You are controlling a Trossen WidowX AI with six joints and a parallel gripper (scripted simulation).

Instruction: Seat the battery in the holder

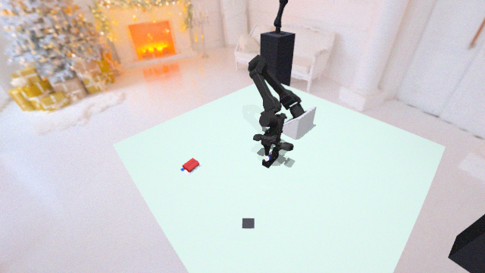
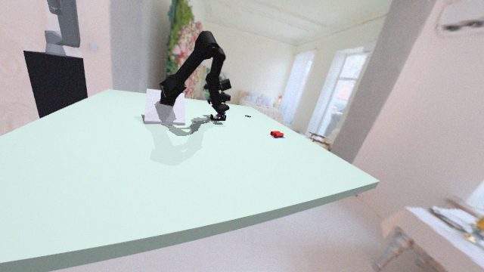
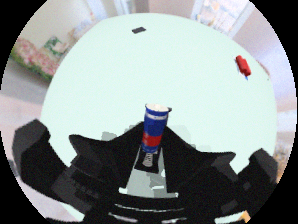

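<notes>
The gripper (image 3: 152, 163) is clamped on the blue-and-red battery (image 3: 154, 128), low over the table (image 1: 341, 182). Its long axis points forward, white-capped end outward. The black holder (image 1: 190, 164) lies right at the battery's lower end.

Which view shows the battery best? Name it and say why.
The wrist view: the battery fills the centre, blue and red bands clear, clamped in the hand. The top view shows only a blue-white speck at the fingertips; the exterior view barely shows it.
</notes>
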